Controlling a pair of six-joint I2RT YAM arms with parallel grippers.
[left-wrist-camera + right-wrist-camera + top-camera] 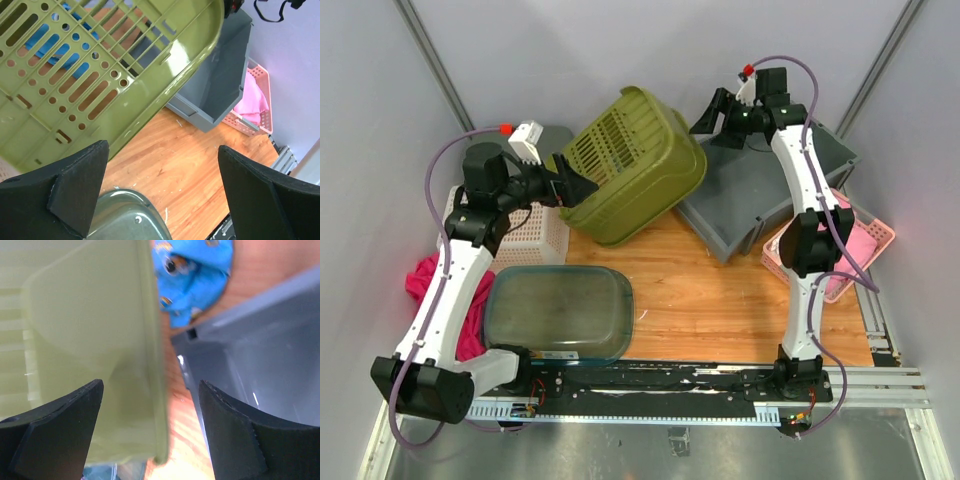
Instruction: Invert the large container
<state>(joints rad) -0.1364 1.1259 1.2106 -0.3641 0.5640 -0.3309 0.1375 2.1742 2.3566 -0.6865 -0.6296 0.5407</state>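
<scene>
The large olive-green container (635, 165) stands tilted on the wooden table, its slotted base turned up and to the left, its far side against the grey bin (770, 190). My left gripper (578, 187) is open and empty just beside its left edge. In the left wrist view the slotted base (100, 65) fills the top, above my open left gripper (162, 200). My right gripper (712, 112) is open at the container's upper right. In the right wrist view the container's rim (155, 390) lies between the spread jaws of the right gripper (150, 435), not pinched.
A blue cloth (195, 270) lies under the container. A translucent tub (560, 310) sits front left, with a white basket (535, 235) and a red cloth (425, 280) at the left. A pink basket (840, 245) with pink cloth stands right of the grey bin.
</scene>
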